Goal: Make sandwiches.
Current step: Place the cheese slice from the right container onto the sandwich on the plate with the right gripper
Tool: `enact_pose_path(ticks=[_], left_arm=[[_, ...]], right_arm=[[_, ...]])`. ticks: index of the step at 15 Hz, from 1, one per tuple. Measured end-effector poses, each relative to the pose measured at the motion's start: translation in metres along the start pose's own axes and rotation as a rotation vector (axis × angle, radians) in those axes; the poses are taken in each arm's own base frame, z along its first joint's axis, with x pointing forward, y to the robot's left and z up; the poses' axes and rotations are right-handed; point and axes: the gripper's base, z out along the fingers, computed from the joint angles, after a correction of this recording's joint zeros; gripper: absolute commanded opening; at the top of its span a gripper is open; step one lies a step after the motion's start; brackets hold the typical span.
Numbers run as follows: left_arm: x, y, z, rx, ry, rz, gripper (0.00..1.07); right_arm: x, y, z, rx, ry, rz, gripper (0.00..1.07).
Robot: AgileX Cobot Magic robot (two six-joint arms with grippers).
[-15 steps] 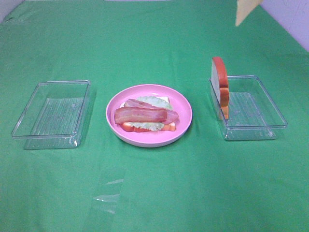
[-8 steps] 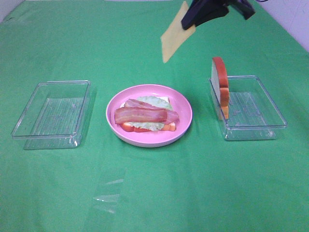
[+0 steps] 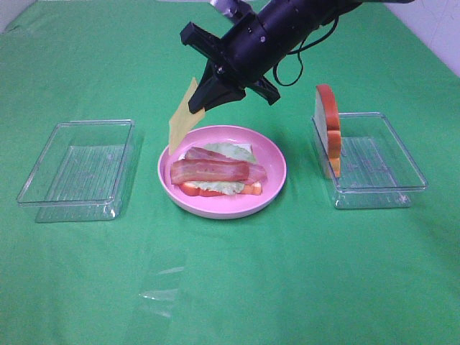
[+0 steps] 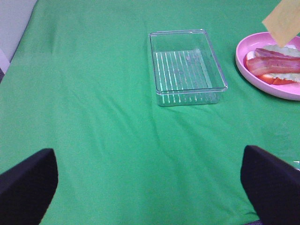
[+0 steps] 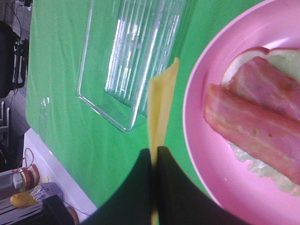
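A half-built sandwich (image 3: 219, 172) lies on the round pink plate (image 3: 275, 162): a bread slice with orange-brown crust, pale green lettuce and reddish-brown bacon strips (image 5: 255, 126) on top. My right gripper (image 3: 203, 103) reaches across from the upper right, shut on a yellow cheese square (image 3: 181, 118) that hangs above the plate's left rim; it shows edge-on in the right wrist view (image 5: 161, 105). Another bread slice (image 3: 328, 129) stands upright in the right clear tray (image 3: 375, 188). My left gripper's fingers (image 4: 26, 187) are spread wide, empty, far from the plate (image 4: 262, 75).
An empty clear tray (image 3: 79, 169) sits left of the plate, also in the left wrist view (image 4: 187, 65). A piece of clear film (image 3: 162, 284) lies on the green cloth in front.
My right arm has come in from the upper right with the cheese and lowered it leftward to just above the plate's left rim. Nothing else moved.
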Motion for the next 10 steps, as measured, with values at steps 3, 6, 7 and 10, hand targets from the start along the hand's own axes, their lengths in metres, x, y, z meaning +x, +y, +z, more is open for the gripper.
enact_pose_path(ticks=[3,6,7,10], left_arm=[[0.0,0.0,0.0,0.0,0.0,0.0,0.98],[0.0,0.0,0.0,0.0,0.0,0.0,0.98],[0.0,0.0,0.0,0.0,0.0,0.0,0.98],[0.0,0.0,0.0,0.0,0.0,0.0,0.98]], right_arm=[[-0.001,-0.014,0.017,0.01,0.022,0.024,0.0],[0.0,-0.027,0.027,0.049,0.051,0.019,0.0],[0.001,-0.028,0.027,0.061,0.054,0.012,0.0],[0.003,-0.033,0.027,0.119,0.076,-0.001,0.0]])
